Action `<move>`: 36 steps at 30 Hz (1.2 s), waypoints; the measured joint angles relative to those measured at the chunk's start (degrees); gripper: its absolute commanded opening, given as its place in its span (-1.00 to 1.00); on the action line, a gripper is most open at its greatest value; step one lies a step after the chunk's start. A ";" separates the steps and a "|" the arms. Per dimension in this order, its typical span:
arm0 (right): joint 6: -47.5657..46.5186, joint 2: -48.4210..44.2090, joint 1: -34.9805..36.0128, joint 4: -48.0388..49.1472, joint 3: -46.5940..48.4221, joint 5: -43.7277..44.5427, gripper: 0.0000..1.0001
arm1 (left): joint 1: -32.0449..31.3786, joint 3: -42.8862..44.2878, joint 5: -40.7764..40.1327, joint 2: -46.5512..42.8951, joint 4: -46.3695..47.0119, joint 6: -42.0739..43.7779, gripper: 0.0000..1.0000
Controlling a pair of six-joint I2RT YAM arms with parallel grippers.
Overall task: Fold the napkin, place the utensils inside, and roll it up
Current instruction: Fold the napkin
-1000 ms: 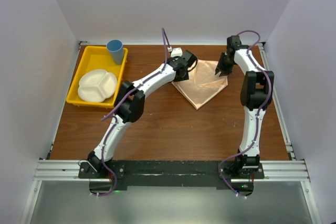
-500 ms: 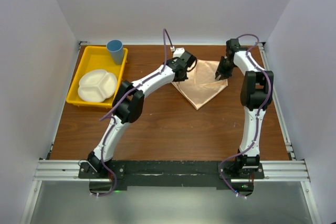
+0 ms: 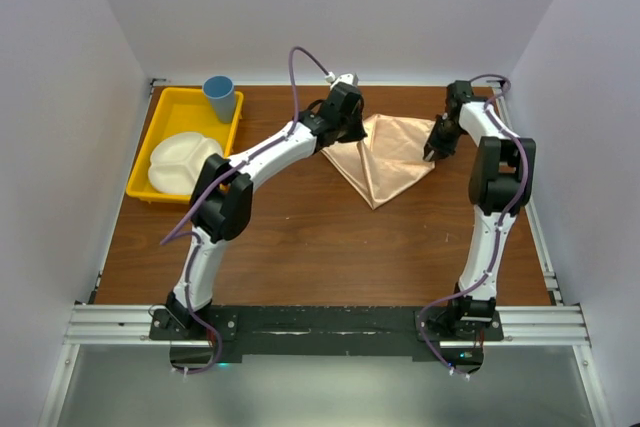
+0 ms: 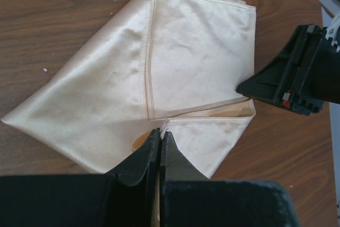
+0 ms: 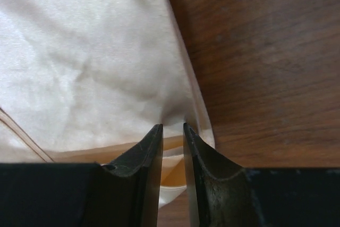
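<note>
The peach-orange napkin (image 3: 385, 159) lies folded into a rough triangle at the back middle of the table, its point toward me. In the left wrist view the napkin (image 4: 202, 51) shows stitched hems and overlapping layers. My left gripper (image 3: 345, 133) is shut on a hem corner at the cloth's left side, the tips (image 4: 161, 129) pinching it. My right gripper (image 3: 437, 148) is at the cloth's right corner. Its fingers (image 5: 172, 127) stand narrowly apart with napkin (image 5: 79, 62) layers lying loose between them. The utensils are out of view.
A yellow tray (image 3: 160, 112) stands at the back left holding a white divided plate (image 3: 185, 162) and a blue cup (image 3: 220, 97). White walls close in the brown table (image 3: 300, 237) on three sides. The right gripper's black body (image 4: 289, 81) shows in the left wrist view.
My left gripper has shut on the napkin's hem and risen toward the back. The right gripper has shifted right, narrowing its jaws. The cloth is spread about as wide as before.
</note>
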 measured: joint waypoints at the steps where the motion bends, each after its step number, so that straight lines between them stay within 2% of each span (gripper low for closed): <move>1: 0.00 -0.22 -0.39 0.04 -0.61 0.00 -0.49 | 0.33 -1.11 1.01 -0.61 1.38 -0.02 -1.00; 7: 0.02 -0.87 -2.03 -0.04 -2.21 -0.46 -0.49 | 2.62 -6.01 6.47 -1.55 6.21 -0.02 -0.97; 18: -0.04 -1.18 -2.16 -0.04 -2.62 -0.57 -0.51 | 4.55 -10.75 10.95 -1.55 10.43 2.58 -0.83; 22: -0.09 -1.18 -2.16 0.00 -2.69 -0.74 -0.51 | 4.98 -11.63 11.52 -1.46 10.23 4.39 -0.63; 26: -0.15 -1.53 -2.16 0.20 -3.21 -1.42 -0.50 | 5.27 -11.54 10.84 -1.44 10.08 6.67 -0.52; 27: -0.15 -1.57 -2.16 0.22 -3.21 -1.49 -0.49 | 5.33 -10.93 10.29 -1.16 9.14 7.58 -0.49; 31: -0.20 -2.19 -2.10 0.17 -3.28 -1.53 -0.36 | 5.35 -8.37 9.18 -0.02 6.67 10.60 0.03; 35: -0.98 -3.58 -1.16 -0.52 -1.77 -1.20 -0.11 | 5.35 -6.86 7.69 0.11 3.48 13.00 0.05; 36: -1.29 -3.85 -0.74 -0.87 -0.70 -0.92 -0.07 | 5.35 -6.27 7.15 0.11 2.43 13.64 -0.02</move>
